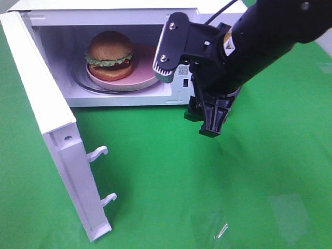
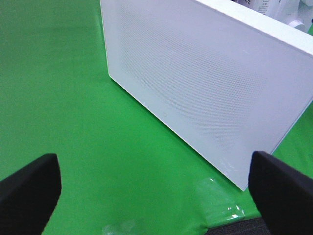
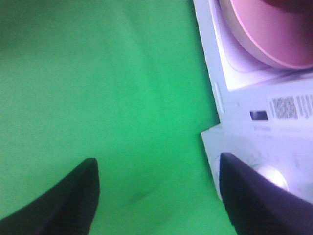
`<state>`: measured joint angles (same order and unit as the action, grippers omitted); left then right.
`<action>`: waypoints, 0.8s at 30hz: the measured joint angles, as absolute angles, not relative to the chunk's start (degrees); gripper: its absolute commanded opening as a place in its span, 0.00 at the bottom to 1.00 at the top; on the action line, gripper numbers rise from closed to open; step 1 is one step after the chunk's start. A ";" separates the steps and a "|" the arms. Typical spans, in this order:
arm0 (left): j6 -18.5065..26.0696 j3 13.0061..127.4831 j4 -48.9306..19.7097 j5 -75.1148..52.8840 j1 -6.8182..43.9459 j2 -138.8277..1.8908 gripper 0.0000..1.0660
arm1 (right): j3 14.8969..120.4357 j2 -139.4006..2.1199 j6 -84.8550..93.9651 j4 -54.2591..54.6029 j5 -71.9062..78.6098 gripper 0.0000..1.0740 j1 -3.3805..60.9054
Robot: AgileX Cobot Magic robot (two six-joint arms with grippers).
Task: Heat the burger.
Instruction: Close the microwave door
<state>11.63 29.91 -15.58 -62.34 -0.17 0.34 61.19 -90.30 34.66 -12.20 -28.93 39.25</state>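
The burger, with golden-brown buns and green lettuce, sits on a pink plate inside the open white microwave. My right gripper hangs open and empty in front of the microwave's right front, pointing down at the green cloth. In the right wrist view the right gripper shows its two dark fingers spread apart, with the plate's rim beside them. My left gripper is open and empty, facing the outer side of the microwave door. The left arm is out of the high view.
The microwave door stands swung open at the left, with two latch hooks on its edge. The control panel with a knob shows beside the right gripper. A green cloth covers the table.
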 measured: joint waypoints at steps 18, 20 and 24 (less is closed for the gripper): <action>11.63 29.91 -15.58 -62.34 -0.17 0.34 0.92 | 48.53 -70.07 4.53 -5.67 -39.36 0.75 20.28; 11.63 29.91 -15.58 -62.34 -0.17 0.34 0.92 | 48.41 -68.53 2.29 -5.73 -42.34 0.74 19.54; 11.63 29.91 -15.58 -62.34 -0.17 0.34 0.92 | 48.41 -66.35 0.00 -5.73 -47.21 0.72 19.42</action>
